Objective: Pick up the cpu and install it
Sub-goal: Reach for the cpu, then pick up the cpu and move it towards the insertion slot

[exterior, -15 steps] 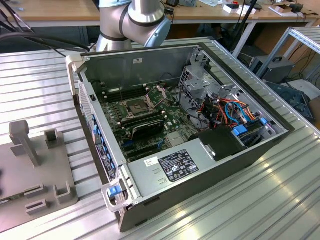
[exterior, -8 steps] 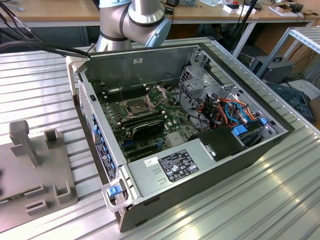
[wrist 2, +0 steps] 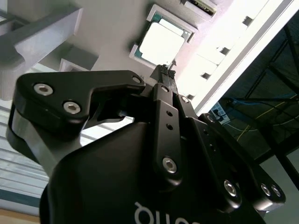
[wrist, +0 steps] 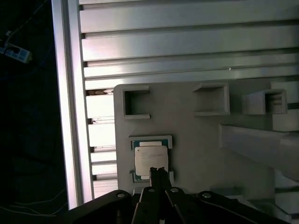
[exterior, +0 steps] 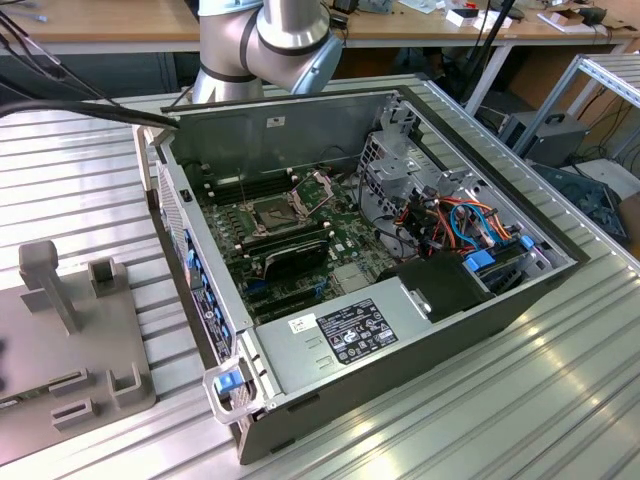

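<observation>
The cpu, a small square chip with a pale metal top, lies flat in a shallow seat on the grey fixture plate. In both wrist views my gripper hangs just above the chip's edge. Its thin black fingers are pressed together with nothing between them. In the exterior view the open computer case holds the motherboard, and its dark cpu socket has the metal frame swung up.
The grey fixture plate lies at the exterior view's left with raised posts and small pockets. My arm's base rises behind the case. A power supply, a black card and coloured cables fill the case on a ribbed metal table.
</observation>
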Robot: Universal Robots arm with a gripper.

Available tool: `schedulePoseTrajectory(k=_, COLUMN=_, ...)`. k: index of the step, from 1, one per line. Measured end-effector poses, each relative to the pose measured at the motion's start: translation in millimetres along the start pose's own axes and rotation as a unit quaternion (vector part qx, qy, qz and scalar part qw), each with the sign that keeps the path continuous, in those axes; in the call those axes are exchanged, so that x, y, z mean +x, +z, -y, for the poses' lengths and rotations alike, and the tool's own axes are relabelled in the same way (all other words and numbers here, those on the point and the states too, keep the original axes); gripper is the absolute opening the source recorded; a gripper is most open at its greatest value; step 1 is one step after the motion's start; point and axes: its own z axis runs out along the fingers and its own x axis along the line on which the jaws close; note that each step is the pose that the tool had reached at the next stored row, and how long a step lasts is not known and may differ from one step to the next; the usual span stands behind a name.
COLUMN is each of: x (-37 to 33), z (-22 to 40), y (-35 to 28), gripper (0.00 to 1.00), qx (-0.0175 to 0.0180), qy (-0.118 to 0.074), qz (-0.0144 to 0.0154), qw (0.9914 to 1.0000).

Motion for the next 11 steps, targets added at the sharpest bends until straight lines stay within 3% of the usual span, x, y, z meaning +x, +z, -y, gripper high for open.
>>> schedulePoseTrajectory(k=2, x=0.1, z=1.0, y=0.1, gripper=0.11, qx=0.0, qy=0.0, qz=0.0, qw=1.0)
schedulePoseTrajectory(k=4, x=0.1, z=6.8, y=0.7, gripper=0.11, qx=0.0, qy=0.0, qz=0.0, qw=1.0)
schedulePoseTrajectory(k=11, x=0.1, z=7.1, y=0.7, gripper=0.11, qx=0.0, qy=0.0, qz=0.0, qw=1.0)
